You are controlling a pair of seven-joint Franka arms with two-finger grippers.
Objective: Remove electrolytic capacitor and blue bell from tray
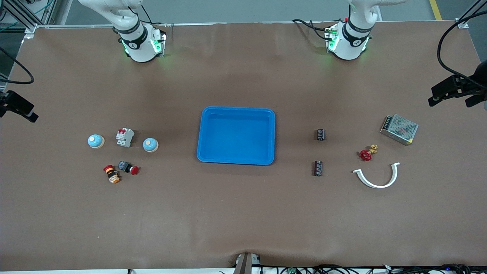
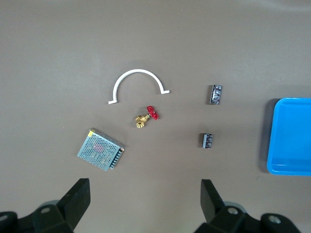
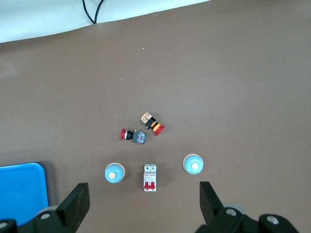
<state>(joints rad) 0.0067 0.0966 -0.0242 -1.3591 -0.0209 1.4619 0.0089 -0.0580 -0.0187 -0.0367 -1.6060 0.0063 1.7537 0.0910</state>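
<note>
Capacitors: two black ones toward the left arm's end, one (image 1: 320, 134) farther from the front camera than the other (image 1: 318, 168); both lie flat, long axes pointing toward the camera. Markings too tiny to read.
Bells: two pale blue (image 1: 96, 141) (image 1: 150, 144), flanking the breaker (image 1: 124, 137).
Tray (image 1: 236, 156): middle of the table.
Left gripper (image 2: 146, 196): wide open, holding nothing, over the power supply (image 1: 399, 129).
Right gripper (image 3: 144, 199): wide open too, holding nothing, over the breaker.

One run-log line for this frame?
stage: done | left gripper: open, waiting | right gripper: open, waiting | blue tray: empty
</note>
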